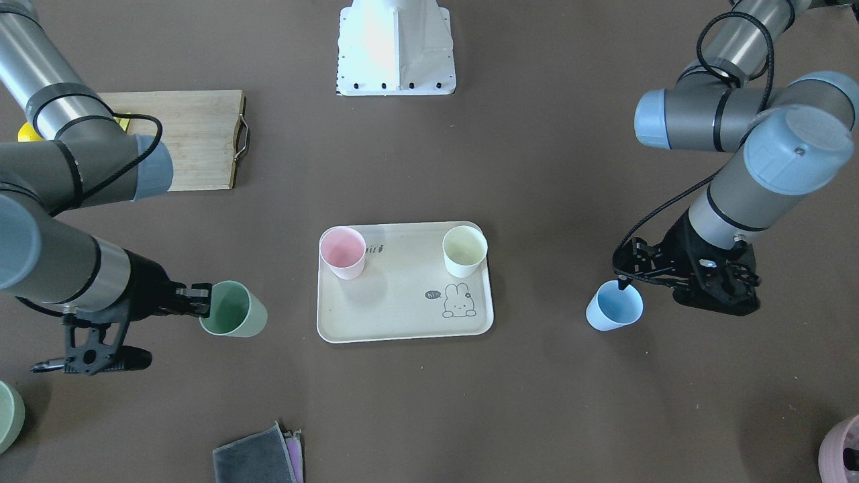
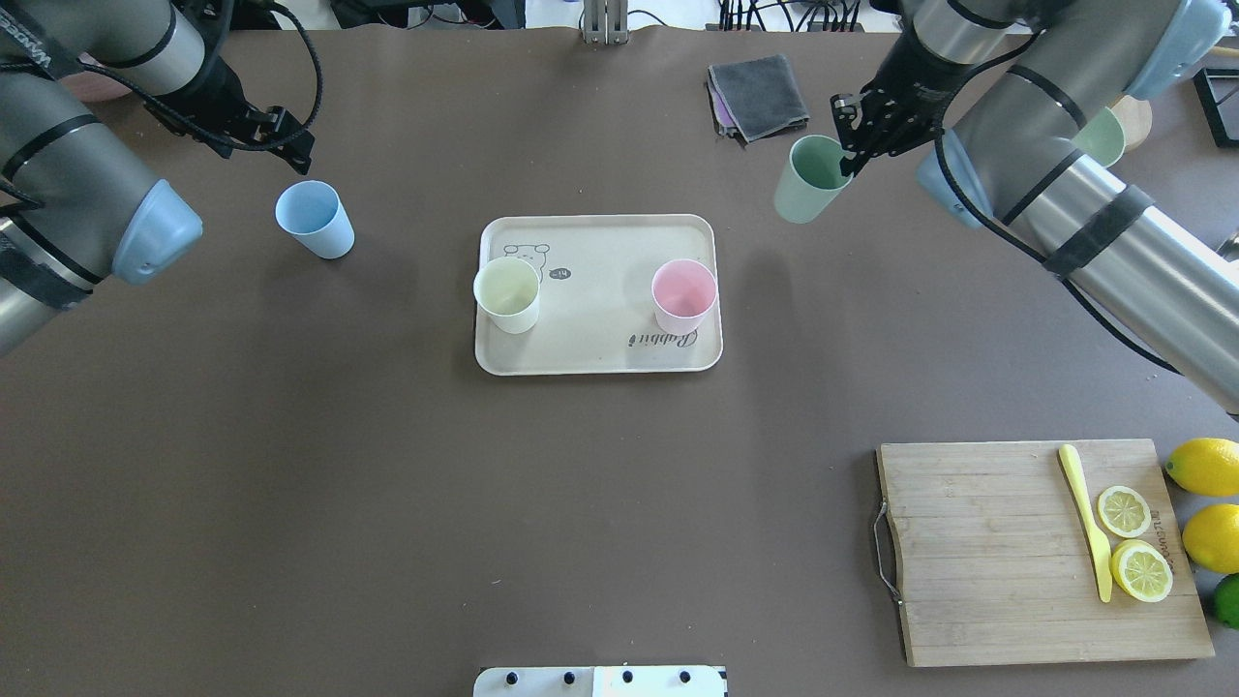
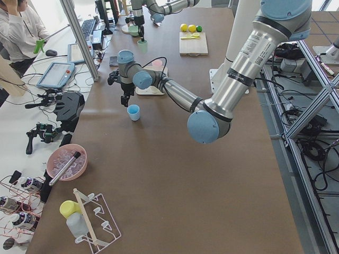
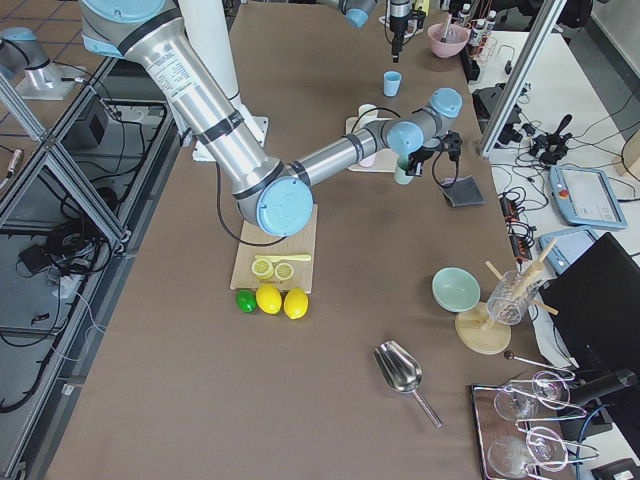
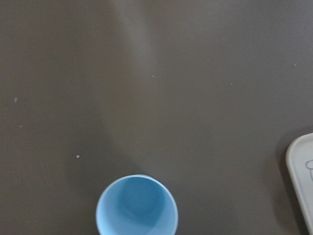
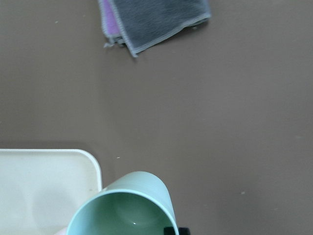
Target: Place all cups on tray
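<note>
As the tray stands: the Rabbit tray point(image 2: 600, 300) lies mid-desk point(image 2: 387, 503). The pink cup point(image 2: 684, 293) and the cream-white cup point(image 2: 506, 295) stand upright on it, one toward each end, with bare floor between them.
Right fingers point(image 1: 198, 299): I have them pinched on the rim of the sage green cup point(image 2: 809, 182), one tip inside its mouth.
Sage green cup: it hangs tilted, clear of the desk, just beside the tray's far corner at the pink cup's end and not yet over the tray.
Left fingers point(image 1: 624, 282): they hover over the light blue cup point(image 2: 315, 219). I cannot tell how wide they stand, and my wrist view shows only the cup's mouth.
Light blue cup: it stands upright on the desk, well apart from the tray on my left.
Step in hand: by my reckoning two of four cups are placed, the third is in carriage, and the fourth is not yet gripped.
Next move: I should bring the green cup over the rim, level it, and set it down clear of the pink cup. Only then should I release it.
Risk: a tilted cup may catch the rim and topple.
</note>
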Robot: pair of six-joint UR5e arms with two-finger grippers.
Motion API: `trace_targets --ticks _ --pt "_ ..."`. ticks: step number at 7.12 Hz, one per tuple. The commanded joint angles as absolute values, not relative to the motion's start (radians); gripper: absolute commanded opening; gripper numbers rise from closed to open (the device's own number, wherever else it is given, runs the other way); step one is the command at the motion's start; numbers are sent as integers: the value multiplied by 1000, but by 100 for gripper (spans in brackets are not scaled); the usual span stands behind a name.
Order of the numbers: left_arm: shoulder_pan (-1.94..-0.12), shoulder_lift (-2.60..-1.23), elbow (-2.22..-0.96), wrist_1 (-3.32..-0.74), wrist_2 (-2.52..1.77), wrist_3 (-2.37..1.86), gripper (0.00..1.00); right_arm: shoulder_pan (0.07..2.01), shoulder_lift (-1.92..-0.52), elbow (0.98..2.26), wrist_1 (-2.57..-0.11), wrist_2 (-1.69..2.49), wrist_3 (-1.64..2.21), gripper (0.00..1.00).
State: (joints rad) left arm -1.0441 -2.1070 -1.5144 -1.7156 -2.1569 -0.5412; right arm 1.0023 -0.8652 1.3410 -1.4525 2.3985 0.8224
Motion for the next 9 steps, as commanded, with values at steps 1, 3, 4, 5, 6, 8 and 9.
trace_targets --ticks 1,3,4,5,6,8,9 --pt "-1061 -2108 -1457 -1726 -2157 -517 99 883 -767 1332 -1448 2308 978 0" --pt "-1060 -2111 -1392 -1776 -2158 -508 99 818 -759 1309 -1389 2222 995 0" --pt "-1045 -2112 -1388 -1779 -2158 -512 99 807 -758 1295 -1358 2189 1023 8" --pt "-1019 -2108 -1376 -1789 -2157 -512 99 801 -758 1293 -1348 2175 1028 99" --pt "-991 -2102 -1373 -1790 -2157 -511 98 804 -756 1296 -1342 2177 1028 100" --pt "-977 -2094 -1355 -1816 -2155 -512 52 885 -752 1336 -1356 2274 1028 100" --pt "-976 -2095 -1339 -1818 -2155 -509 1 926 -761 1341 -1356 2323 1016 100"
